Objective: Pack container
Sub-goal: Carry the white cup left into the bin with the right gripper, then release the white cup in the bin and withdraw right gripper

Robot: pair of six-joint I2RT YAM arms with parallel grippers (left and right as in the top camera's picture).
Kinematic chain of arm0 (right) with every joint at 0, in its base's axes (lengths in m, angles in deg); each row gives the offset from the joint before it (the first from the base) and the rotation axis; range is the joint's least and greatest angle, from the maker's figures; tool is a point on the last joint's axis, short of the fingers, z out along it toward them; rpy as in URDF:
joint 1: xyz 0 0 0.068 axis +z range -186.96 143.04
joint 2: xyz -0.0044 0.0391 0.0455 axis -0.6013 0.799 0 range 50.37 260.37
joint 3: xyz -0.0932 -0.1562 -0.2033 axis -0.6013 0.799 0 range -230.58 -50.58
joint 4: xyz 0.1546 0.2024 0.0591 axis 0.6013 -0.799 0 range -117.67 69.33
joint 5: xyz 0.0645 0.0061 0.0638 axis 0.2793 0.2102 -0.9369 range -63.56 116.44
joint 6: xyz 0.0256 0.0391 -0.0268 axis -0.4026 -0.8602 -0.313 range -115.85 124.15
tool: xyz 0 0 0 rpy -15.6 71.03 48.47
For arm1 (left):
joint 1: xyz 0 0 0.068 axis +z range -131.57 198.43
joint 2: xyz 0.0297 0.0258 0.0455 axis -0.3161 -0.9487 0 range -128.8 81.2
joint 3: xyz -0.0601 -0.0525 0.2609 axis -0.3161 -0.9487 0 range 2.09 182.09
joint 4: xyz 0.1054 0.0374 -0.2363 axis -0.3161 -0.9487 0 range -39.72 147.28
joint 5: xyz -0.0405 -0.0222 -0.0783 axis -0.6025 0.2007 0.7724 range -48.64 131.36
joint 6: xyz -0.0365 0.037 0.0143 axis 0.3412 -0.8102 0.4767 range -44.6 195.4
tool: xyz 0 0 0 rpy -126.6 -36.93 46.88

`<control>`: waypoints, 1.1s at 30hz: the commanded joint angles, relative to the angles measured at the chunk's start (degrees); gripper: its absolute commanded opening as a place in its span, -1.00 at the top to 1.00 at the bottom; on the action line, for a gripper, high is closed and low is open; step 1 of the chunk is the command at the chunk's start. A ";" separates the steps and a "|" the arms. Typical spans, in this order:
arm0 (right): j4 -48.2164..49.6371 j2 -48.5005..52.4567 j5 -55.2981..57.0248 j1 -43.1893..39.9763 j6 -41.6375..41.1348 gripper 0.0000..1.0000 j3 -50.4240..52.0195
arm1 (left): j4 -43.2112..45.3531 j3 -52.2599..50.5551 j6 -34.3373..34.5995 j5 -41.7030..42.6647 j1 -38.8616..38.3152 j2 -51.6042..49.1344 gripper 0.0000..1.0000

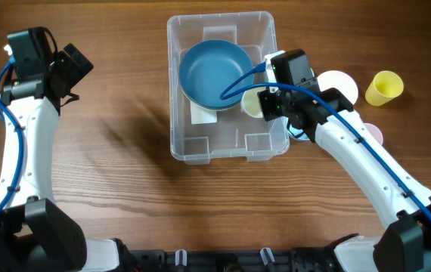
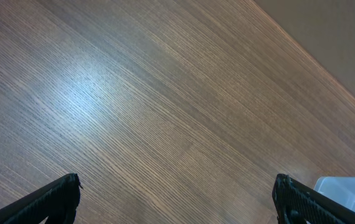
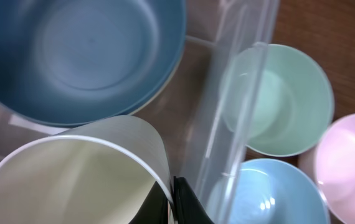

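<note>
Container (image 1: 176, 91) was seen mid-table (image 1: 125, 189), upright, with a blue bowl (image 1: 215, 72) resting inside it. Right gripper (image 3: 174, 202) was clamped on the wall of a cream cup (image 3: 71, 180), held inside the container's right side, just beside the bowl. Left gripper (image 2: 177, 186) was spread wide over bare wood at far left, nothing held. Green bowl (image 3: 277, 99), light-blue bowl (image 3: 271, 193) and pink bowl (image 3: 349, 162) were grouped outside the right wall; a yellow cup (image 1: 384, 87) was farther right.
</note>
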 commanded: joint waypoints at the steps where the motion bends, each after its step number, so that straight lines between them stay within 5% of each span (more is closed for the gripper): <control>1: 0.35 2.47 -3.34 0.07 0.39 0.91 -0.33 | 0.02 0.46 -0.02 -0.55 0.31 -0.44 -1.00; 11: 0.17 4.07 -3.32 0.07 1.01 0.91 -0.35 | 0.02 0.46 -0.02 -0.55 0.31 -0.44 -1.00; 16: 0.26 4.07 -3.37 0.07 0.96 0.56 -0.35 | 0.02 0.46 -0.02 -0.55 0.31 -0.44 -0.99; 27: 1.70 3.06 -2.93 0.07 0.94 0.45 -2.71 | 0.02 0.46 -0.02 -0.55 0.31 -0.44 -0.99; 33: -2.95 0.26 8.79 -2.03 -5.07 0.43 -10.56 | 0.02 0.46 -0.02 -0.55 0.31 -0.44 -1.00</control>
